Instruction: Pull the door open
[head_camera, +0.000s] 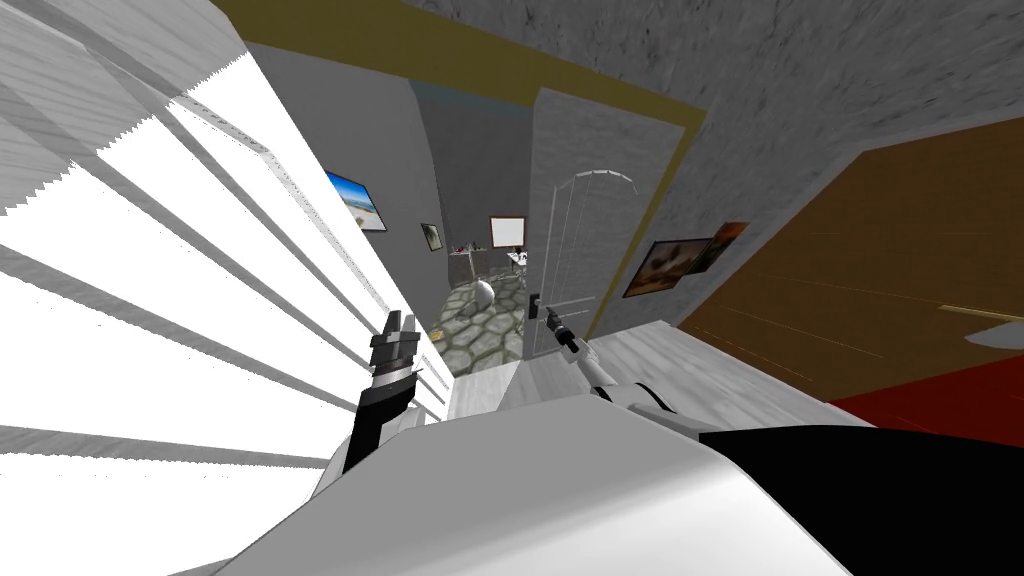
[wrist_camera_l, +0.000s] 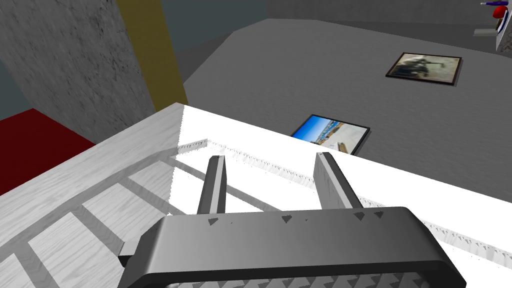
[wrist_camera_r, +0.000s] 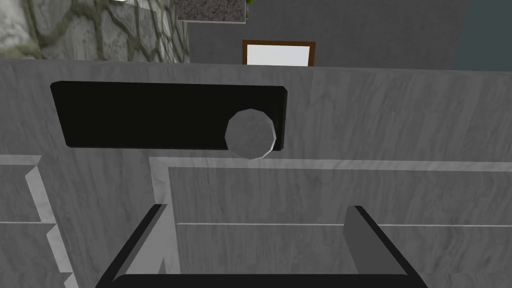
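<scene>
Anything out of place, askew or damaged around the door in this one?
Nothing looks damaged or spilled. The grey door stands ajar, a stone-paved floor showing past its edge. The right hand is open facing the door panel, not around the round knob on the black plate. The left hand is open.

Grey door (head_camera: 575, 230) at frame centre, faint wood grain, pale panel outlines. Bears a black plate (wrist_camera_r: 150, 115) and a light grey knob (wrist_camera_r: 250, 134). Mustard-yellow door frame (head_camera: 380, 45) around it. Mottled grey-green floor (head_camera: 485, 325) of hexagonal stones beyond. White slats (head_camera: 150, 300) with grey stripes at left. Speckled grey wall (head_camera: 800, 80) upper right. Brown surface (head_camera: 880, 260) and red patch (head_camera: 950, 395) at right.
</scene>
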